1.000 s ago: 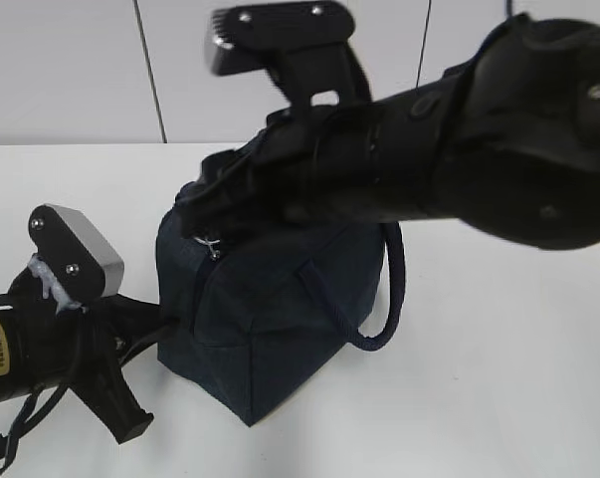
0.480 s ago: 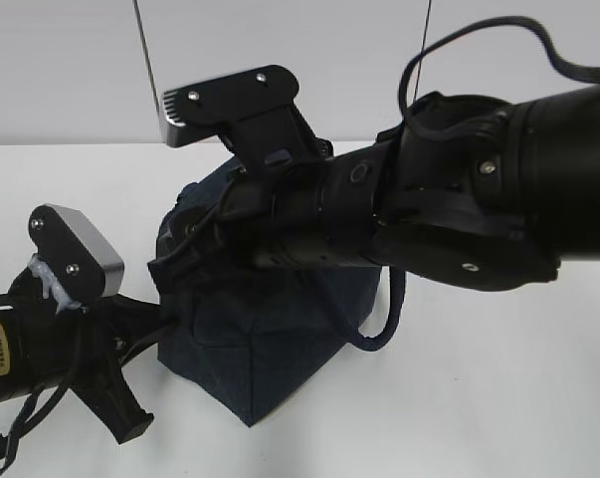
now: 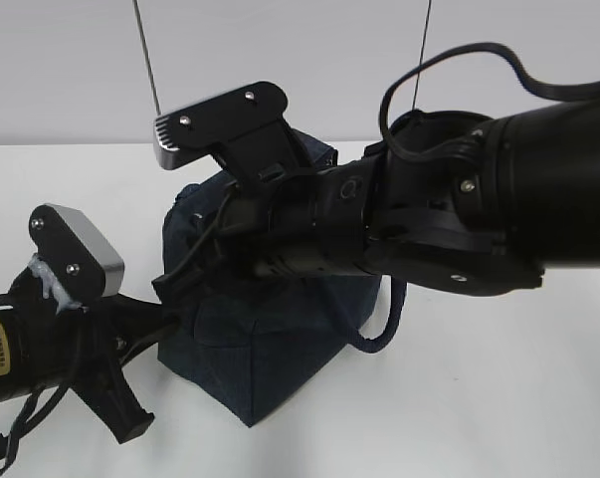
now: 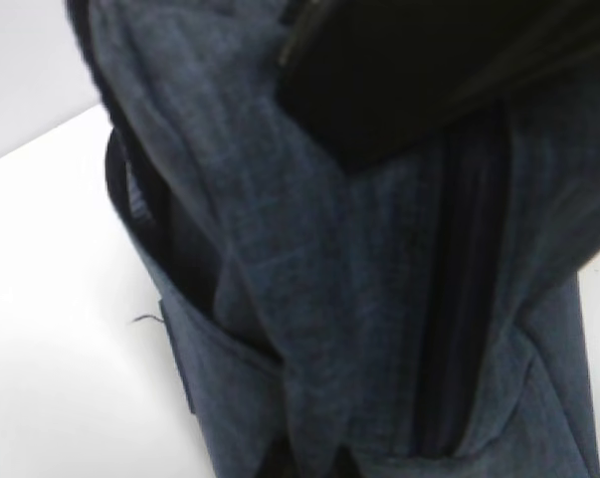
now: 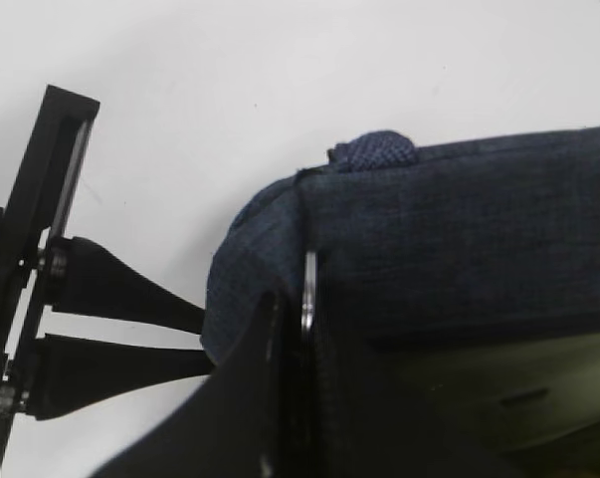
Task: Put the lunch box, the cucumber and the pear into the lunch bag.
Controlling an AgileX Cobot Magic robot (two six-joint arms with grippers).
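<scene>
The dark navy lunch bag (image 3: 265,349) stands mid-table, its top under my right arm. My right gripper (image 3: 172,284) reaches across to the bag's upper left end. In the right wrist view this gripper (image 5: 301,304) is shut on the silver ring pull (image 5: 307,281) of the zipper. My left gripper (image 3: 166,319) meets the bag's lower left side. In the left wrist view it (image 4: 312,466) is shut on a fold of the bag's fabric (image 4: 359,299). A dim greenish surface (image 5: 479,398) shows below the zipper; I cannot tell what it is. The lunch box, cucumber and pear are out of view.
The bag's loop handle (image 3: 381,334) hangs off its right side. White table (image 3: 499,398) lies around the bag and a pale wall (image 3: 71,70) stands behind it. The left gripper's fingers (image 5: 130,299) show beside the bag's corner in the right wrist view.
My right arm came down and leftward over the bag's top, and its jaws closed on the ring pull. The left arm and the bag stayed put.
</scene>
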